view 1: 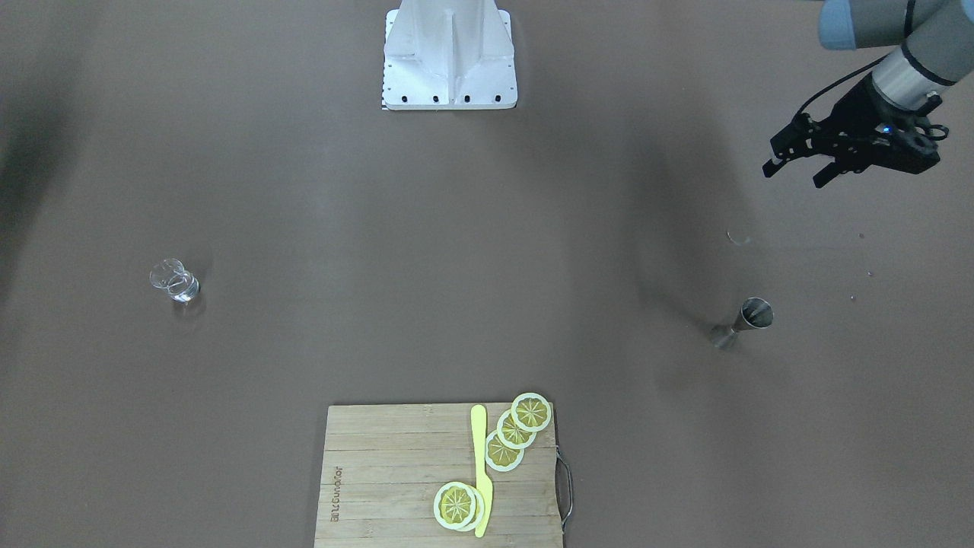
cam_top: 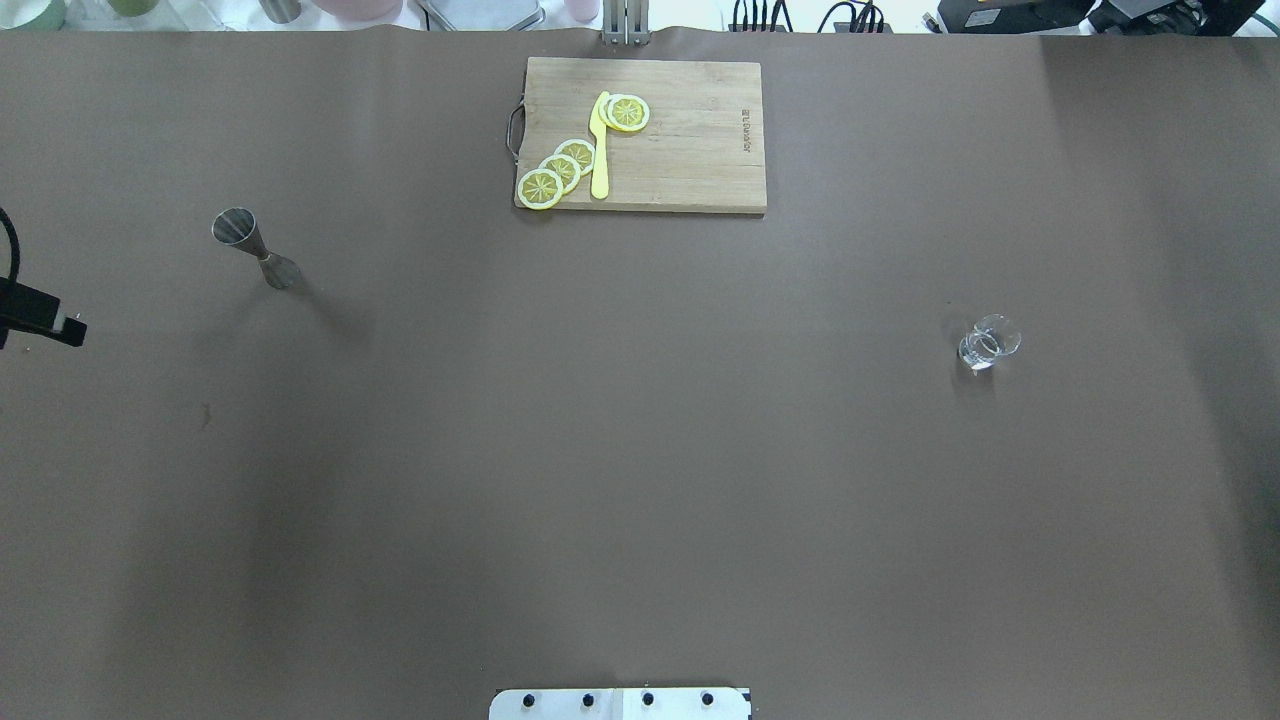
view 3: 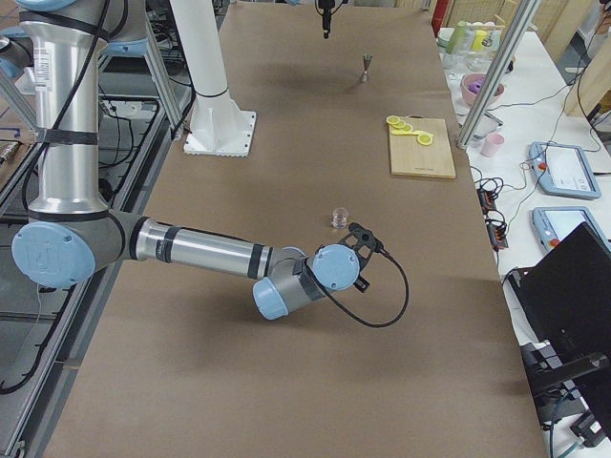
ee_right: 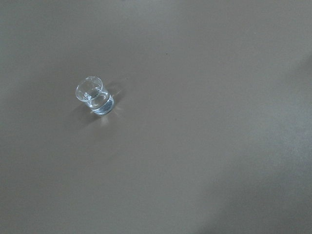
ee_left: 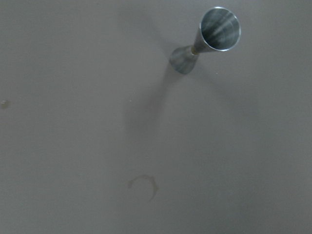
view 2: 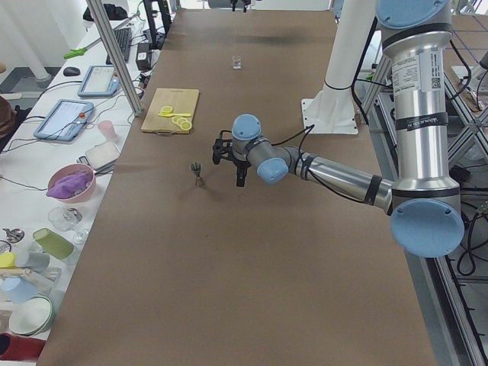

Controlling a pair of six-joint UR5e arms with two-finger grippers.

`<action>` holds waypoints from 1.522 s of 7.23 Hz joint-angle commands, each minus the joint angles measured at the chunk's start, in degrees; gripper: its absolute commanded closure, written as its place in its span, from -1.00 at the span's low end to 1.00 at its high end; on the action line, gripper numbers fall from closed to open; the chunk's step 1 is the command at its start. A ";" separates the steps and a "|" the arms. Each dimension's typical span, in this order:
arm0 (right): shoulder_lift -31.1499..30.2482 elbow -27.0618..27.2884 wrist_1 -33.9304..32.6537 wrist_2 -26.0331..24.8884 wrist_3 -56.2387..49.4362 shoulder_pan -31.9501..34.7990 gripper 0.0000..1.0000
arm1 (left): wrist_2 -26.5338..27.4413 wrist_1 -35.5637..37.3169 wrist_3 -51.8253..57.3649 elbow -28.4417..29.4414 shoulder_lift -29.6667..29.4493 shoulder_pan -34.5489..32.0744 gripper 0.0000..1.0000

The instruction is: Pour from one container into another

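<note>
The small clear glass cup (view 1: 175,280) (cam_top: 987,344) (ee_right: 95,96) stands upright on the brown table, with a little clear liquid at its bottom. The grey steel jigger (view 1: 742,323) (cam_top: 255,248) (ee_left: 209,39) stands upright far across the table from it. My left gripper (view 1: 797,173) hangs open and empty above the table, well short of the jigger on the robot's side. My right gripper (view 3: 361,237) shows in the exterior right view and at the top edge of the left view, close beside the cup (view 3: 339,218); I cannot tell whether it is open or shut.
A wooden cutting board (view 1: 396,472) (cam_top: 690,150) lies at the table's far edge with several lemon slices (view 1: 517,428) and a yellow knife (view 1: 480,472) on it. The white robot base (view 1: 449,57) stands at the near edge. A faint ring stain (ee_left: 144,185) marks the table near the jigger.
</note>
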 commanded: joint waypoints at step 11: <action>5.75 2.08 -7.31 13.53 5.77 -0.70 -1.00 | 74.67 -27.79 -5.53 10.06 -4.54 36.46 -0.94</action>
